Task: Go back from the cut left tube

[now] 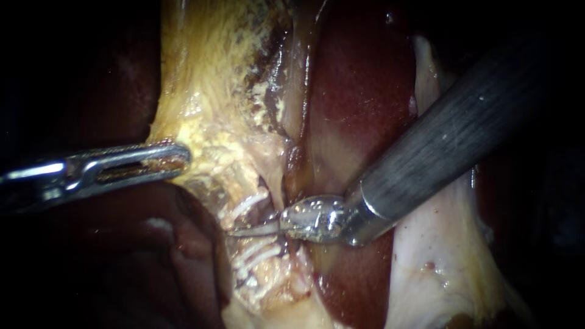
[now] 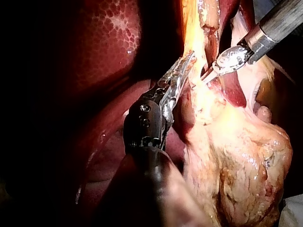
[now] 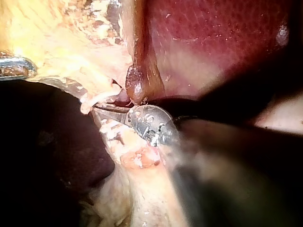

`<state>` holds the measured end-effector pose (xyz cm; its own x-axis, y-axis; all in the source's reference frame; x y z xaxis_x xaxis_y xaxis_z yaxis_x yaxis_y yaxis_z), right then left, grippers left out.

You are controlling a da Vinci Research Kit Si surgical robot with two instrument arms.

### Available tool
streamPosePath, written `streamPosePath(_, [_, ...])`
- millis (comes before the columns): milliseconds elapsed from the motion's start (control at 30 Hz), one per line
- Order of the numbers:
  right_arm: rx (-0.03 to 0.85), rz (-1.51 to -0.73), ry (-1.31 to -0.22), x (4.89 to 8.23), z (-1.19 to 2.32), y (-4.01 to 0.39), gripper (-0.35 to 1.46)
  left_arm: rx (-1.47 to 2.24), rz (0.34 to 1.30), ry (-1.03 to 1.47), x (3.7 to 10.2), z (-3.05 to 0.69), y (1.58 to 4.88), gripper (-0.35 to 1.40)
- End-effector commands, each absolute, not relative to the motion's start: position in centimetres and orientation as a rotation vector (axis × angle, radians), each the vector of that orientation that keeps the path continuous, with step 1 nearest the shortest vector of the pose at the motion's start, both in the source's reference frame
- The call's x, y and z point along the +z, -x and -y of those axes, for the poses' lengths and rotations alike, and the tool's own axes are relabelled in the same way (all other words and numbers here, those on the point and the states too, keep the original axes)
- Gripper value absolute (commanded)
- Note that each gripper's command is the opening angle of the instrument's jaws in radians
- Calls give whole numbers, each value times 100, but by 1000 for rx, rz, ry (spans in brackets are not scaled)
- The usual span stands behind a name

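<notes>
Now — right instrument [image 1: 247, 231] slanted, end effector closed, empty, between clips [image 1: 250, 204]; left instrument [image 1: 164, 159] level, clamped on yellow tissue [image 1: 201, 109].

Surgical setting, wet liver [image 1: 359, 91], fatty yellow tissue [image 1: 207, 91]

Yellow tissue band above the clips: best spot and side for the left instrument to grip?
Grip the yellow tissue band on its thin free edge above the clips, coming from the endoscope view's left, where the left instrument holds it now. Lower down, clips and the right instrument crowd it.
</notes>
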<state>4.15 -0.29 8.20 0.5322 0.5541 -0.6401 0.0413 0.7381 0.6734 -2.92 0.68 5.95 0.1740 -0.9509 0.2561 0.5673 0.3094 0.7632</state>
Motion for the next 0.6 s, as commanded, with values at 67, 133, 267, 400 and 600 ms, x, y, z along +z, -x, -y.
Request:
streamPosePath(67, [337, -976, -696, 820, 30, -415, -35, -1165, 813, -576, 595, -68, 292, -35])
streamPosePath(133, [336, -976, -697, 820, 30, -415, -35, -1165, 813, -576, 595, -68, 292, -35])
streamPosePath(267, [356, -969, -708, 817, 31, -415, -35, -1165, 813, -576, 595, -68, 292, -35])
streamPosePath(400, [359, -968, -712, 814, 33, -416, 61, -1165, 813, -576, 595, -68, 292, -35])
streamPosePath(600, [367, -967, -696, 812, 35, -415, 86, -1165, 813, -576, 595, -68, 292, -35])
